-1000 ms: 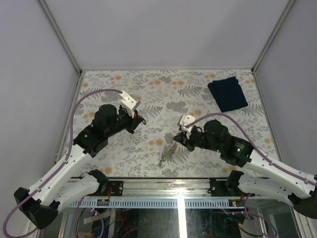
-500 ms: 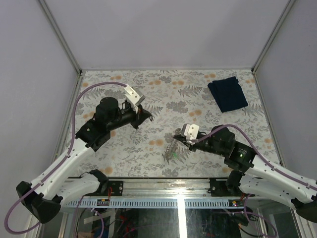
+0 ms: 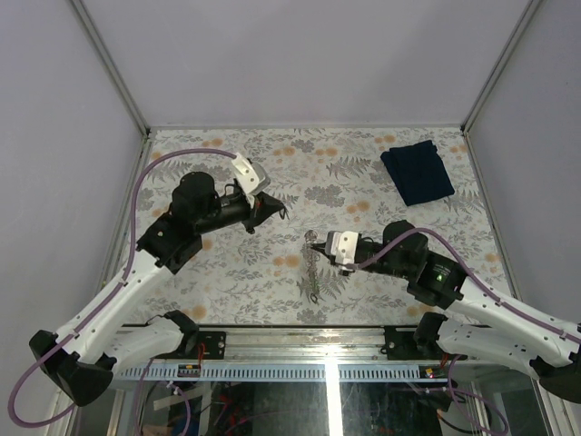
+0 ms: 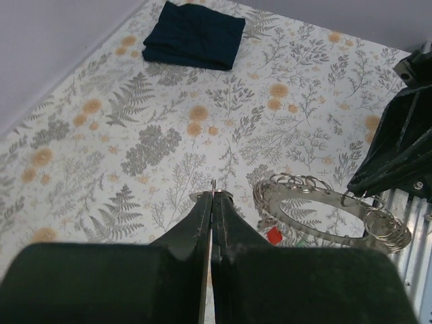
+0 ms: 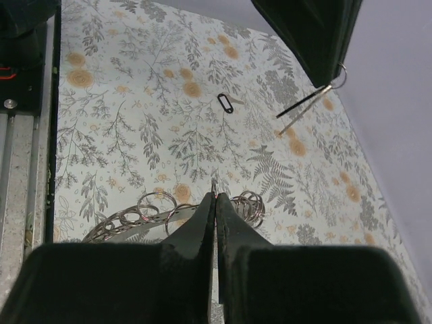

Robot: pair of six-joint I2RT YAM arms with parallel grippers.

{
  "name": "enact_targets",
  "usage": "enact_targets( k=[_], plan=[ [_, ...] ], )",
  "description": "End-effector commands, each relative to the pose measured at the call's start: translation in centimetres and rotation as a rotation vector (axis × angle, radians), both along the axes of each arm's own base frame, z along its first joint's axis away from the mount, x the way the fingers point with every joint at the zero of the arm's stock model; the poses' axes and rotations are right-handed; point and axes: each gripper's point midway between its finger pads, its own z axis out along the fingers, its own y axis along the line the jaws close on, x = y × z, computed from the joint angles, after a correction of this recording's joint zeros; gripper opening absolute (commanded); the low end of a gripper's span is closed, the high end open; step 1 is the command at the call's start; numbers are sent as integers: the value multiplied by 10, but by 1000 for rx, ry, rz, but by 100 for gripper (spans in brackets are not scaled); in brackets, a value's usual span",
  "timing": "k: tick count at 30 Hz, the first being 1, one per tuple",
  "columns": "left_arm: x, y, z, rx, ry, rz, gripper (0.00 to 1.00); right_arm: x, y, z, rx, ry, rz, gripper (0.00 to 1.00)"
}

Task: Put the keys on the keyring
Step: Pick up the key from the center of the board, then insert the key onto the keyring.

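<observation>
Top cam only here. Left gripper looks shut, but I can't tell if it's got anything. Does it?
Observer: Yes. In the right wrist view the left gripper is shut on a small ring, and two thin keys dangle from it.
Operator: And the right?
Observer: In the left wrist view the right gripper pinches one end of the keyring, a curved metal strip strung with split rings.
Operator: Anything loose?
Observer: In the right wrist view a small black oval loop lies by itself ahead of the right gripper.
</observation>
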Motion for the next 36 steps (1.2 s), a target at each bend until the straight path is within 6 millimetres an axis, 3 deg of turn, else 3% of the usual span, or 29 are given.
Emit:
enact_targets(
  k=[1, 5, 11, 22, 28, 36],
  plan=[
    [-11, -9, 52, -54, -268, -125, 0, -9, 6, 54, 69, -234, 112, 0],
    [-38, -10, 73, -85, -462, -256, 0, -12, 5, 63, 73, -395, 152, 0],
    [-58, -11, 88, -86, -575, -352, 0, -9, 6, 79, 58, -538, 167, 0],
    [-61, -25, 81, -41, -698, -405, 0, -10, -1, 99, 15, -755, 186, 0],
    [-57, -27, 90, -57, -677, -374, 0, -11, -9, 123, 24, -777, 159, 0],
    [-66, -24, 84, -39, -745, -398, 0, -19, -12, 135, 91, -613, 157, 0]
  ],
)
